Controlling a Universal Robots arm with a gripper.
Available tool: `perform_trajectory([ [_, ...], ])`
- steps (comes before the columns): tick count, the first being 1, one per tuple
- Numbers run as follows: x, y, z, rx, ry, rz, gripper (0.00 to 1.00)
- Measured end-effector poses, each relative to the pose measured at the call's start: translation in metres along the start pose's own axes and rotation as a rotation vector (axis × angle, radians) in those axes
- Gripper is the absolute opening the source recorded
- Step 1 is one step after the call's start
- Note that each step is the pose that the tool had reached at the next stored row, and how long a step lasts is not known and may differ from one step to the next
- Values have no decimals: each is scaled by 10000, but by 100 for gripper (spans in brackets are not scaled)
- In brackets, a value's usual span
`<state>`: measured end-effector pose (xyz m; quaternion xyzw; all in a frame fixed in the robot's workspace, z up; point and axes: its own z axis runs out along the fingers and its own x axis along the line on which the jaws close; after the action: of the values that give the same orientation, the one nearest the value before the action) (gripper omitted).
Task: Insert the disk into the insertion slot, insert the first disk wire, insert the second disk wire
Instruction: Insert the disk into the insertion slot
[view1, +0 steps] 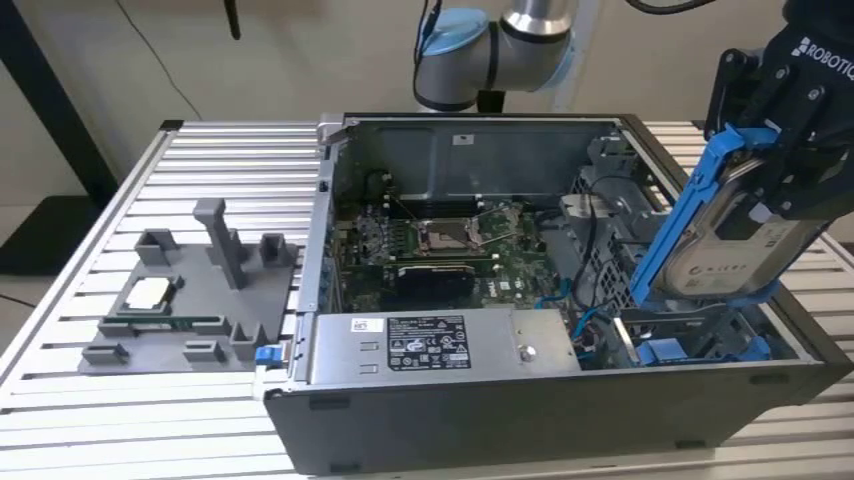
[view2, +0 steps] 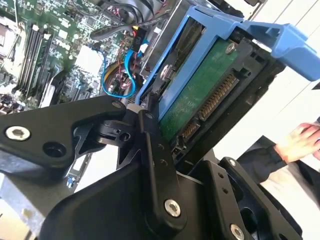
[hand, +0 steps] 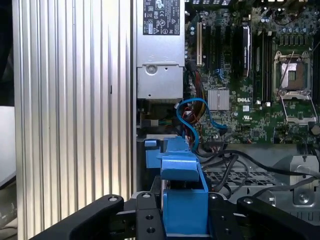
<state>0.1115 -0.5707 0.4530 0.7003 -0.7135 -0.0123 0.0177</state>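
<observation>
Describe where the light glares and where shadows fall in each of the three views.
First wrist view: the ribbed table shines in bright streaks. Second wrist view: the area beyond the disk is washed out white. Exterior view: even light, with the motherboard shaded inside the case.

The disk (view1: 711, 255) hangs tilted above the insertion slot (view1: 691, 340) inside the case (view1: 534, 425).

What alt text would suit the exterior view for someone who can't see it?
A robot arm's pincer holds a blue-framed hard drive tilted above the drive bay at the exterior view's right end of an open computer case. Inside lie a motherboard and grey power supply; a grey parts tray sits on the slatted table.
</observation>
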Motion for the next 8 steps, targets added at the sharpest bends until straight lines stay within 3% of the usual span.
perform_trajectory([
  [8, 13, -4, 33, -9, 1, 2, 33],
])
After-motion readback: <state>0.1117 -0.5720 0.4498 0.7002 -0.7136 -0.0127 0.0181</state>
